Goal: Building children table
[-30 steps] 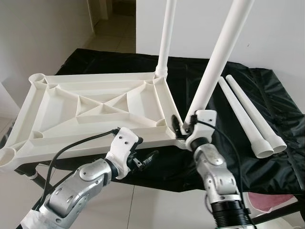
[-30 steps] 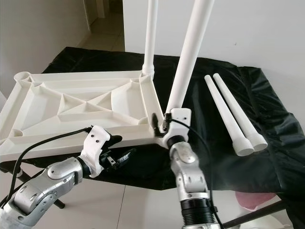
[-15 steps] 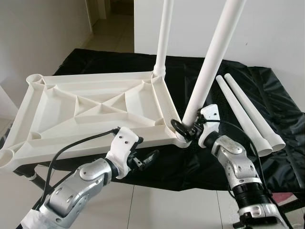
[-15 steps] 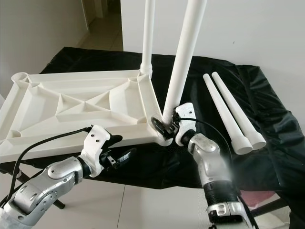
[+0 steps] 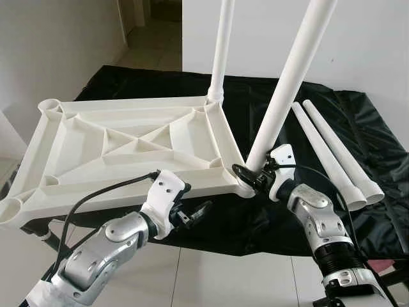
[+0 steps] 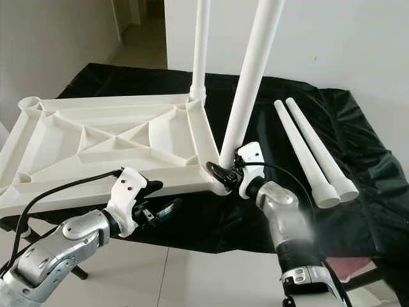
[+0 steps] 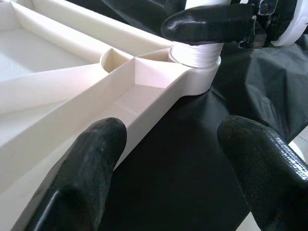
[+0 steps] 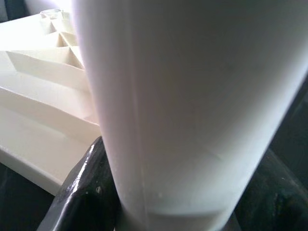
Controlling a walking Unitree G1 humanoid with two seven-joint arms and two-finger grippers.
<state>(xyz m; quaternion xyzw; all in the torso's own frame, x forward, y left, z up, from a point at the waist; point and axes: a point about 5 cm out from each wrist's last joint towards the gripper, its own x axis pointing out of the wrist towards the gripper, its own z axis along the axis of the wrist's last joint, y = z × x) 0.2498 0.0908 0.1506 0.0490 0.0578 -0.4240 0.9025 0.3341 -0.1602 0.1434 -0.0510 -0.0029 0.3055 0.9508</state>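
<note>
Two legs stand in the upside-down tabletop [image 5: 128, 147] on the black cloth [image 5: 358, 128]. Your right gripper [image 5: 250, 176] squeezes the near leg [image 5: 287, 83] at its bottom. Your left gripper [image 5: 192, 214] hangs open, holding nothing.

Silver jointed arms, white wrists, black cables, black fingers [image 7: 89, 166].

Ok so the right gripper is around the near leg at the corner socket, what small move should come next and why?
Probably keep twisting that leg to seat it. The right gripper is clamped at its base, right above the socket in the tabletop, and the leg stands straight like the far leg. The left gripper hangs open below the edge.
</note>
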